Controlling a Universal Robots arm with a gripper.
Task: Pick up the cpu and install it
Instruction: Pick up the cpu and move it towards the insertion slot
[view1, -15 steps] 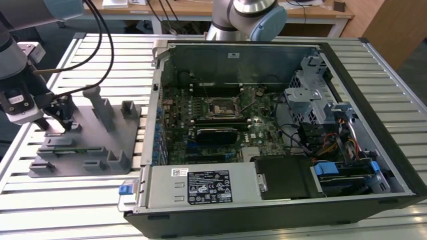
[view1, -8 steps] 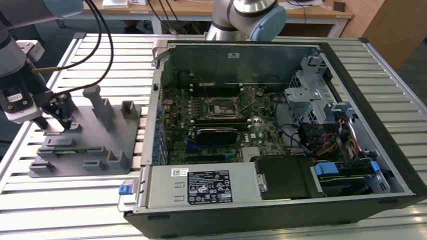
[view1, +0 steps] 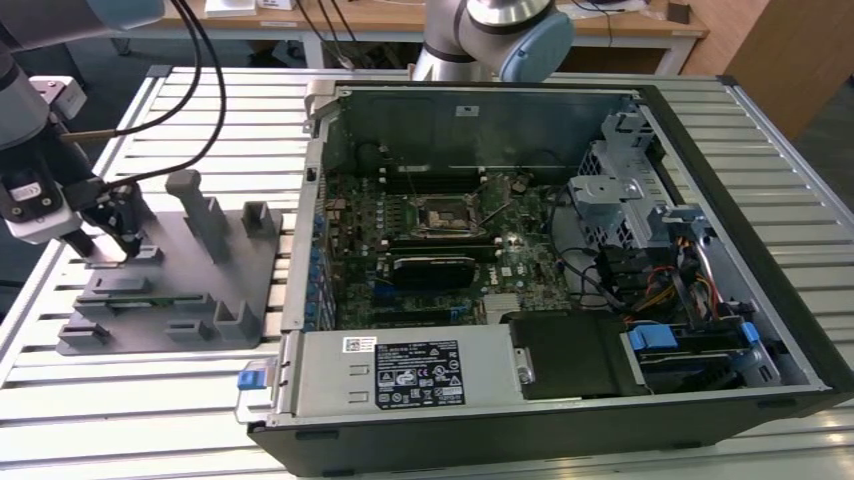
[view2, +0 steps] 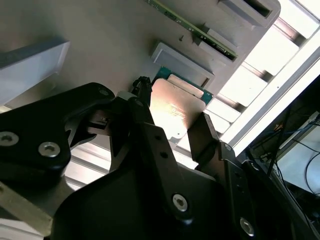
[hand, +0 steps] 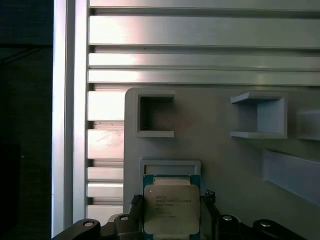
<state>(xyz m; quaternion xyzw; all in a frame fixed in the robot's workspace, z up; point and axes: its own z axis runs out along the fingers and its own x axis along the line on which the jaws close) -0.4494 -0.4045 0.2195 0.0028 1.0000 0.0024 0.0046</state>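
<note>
Leftmost, at the exterior view's left: gripper (view1: 111, 243) down low on the far-left corner of a grey holder (view1: 174, 300), black cables (view1: 200, 60) trailing up and away behind it

Seen in both wrist views: cpu (hand: 171, 210) lying flat in a shallow seat of that holder, silver top up with a green rim around it, one edge against a low raised lip (hand: 170, 166). Framed on two opposite sides by the gripper's black metal, right at its edges. Clamped or slack: cannot tell. Close to the holder's outer edge, with the bright slats of the table (hand: 105, 115) just beyond

Also in the second wrist view: a thin green board strip (view2: 192, 24) standing in a slot of the holder, near the cpu but apart from it

Next to the right in the exterior view: upright grey posts (view1: 187, 200) rising from the holder, well clear of the gripper

Middle to right: an open computer case (view1: 747, 200) lying on its side just beside the holder. Green main board (view1: 350, 230) inside, with a square socket (view1: 441, 213) near its middle, well apart from the cpu. A silver box with a label (view1: 400, 370) along the near edge, and a grey drive cage (view1: 614, 195) and blue clips (view1: 654, 337) toward the exterior view's right

Upper middle, behind the case: an arm joint with a blue cap (view1: 534, 45)
</note>
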